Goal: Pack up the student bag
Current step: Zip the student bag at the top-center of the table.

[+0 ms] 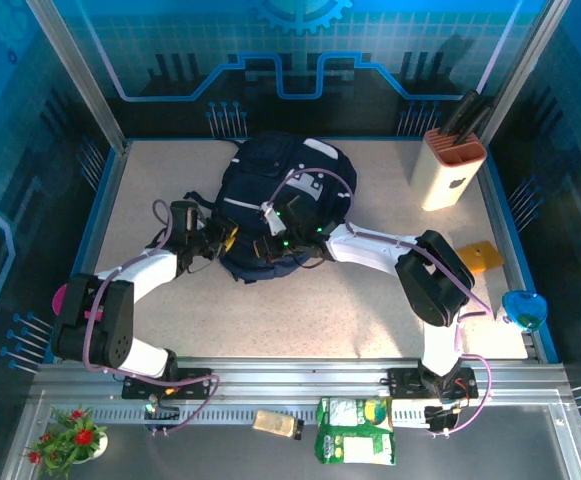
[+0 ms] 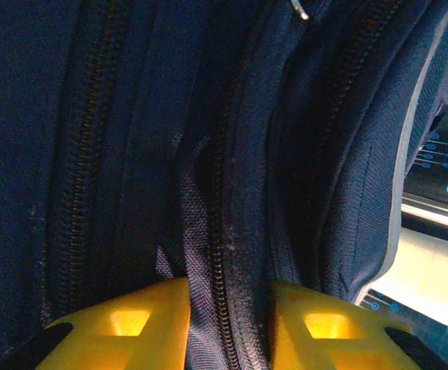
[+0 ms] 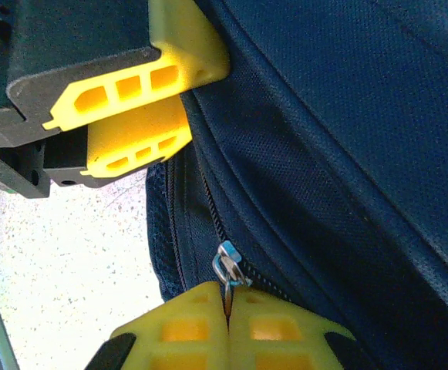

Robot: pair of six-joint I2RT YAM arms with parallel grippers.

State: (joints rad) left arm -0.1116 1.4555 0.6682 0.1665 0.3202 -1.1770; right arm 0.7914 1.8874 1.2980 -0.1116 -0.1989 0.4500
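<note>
One student bag (image 1: 260, 170): dark navy fabric, lying flat at the middle of the speckled worktop (image 1: 300, 320), toward the back, with both arms reaching onto its near edge. Seen close, it has several parallel zip lines running along its side (image 2: 131, 154) and a coarse weave (image 3: 347, 154).

Two pincers, yellow-fingered:
- Left pincer (image 1: 225, 240): at the bag's near-left edge. From its own wrist (image 2: 227, 331), its fingers (image 2: 123, 324) stand a little apart with a ridge of bag fabric and a zip line filling the gap between them, and it is closing on a fold of the bag. From the right wrist it shows at upper left (image 3: 189, 100), fingertips against the bag's edge.
- Right pincer (image 1: 275, 245): just beside the left one, on the bag's near edge. Its fingertips are pressed together (image 3: 227, 324) on a small metal zipper pull (image 3: 225, 270), which stands up from between them at the end of a zip line. Pale worktop (image 3: 54, 262) shows beside the bag.

Other items:
- One cream knife block (image 1: 450, 170) with an orange top and dark handles, at the back right, well apart from the bag.
- One orange flat piece (image 1: 478, 257) near the right edge.
- One green packet (image 1: 355, 430) on the front rail between the arm bases.
- One small pot of red flowers (image 1: 70, 438) at the front left corner.
</note>
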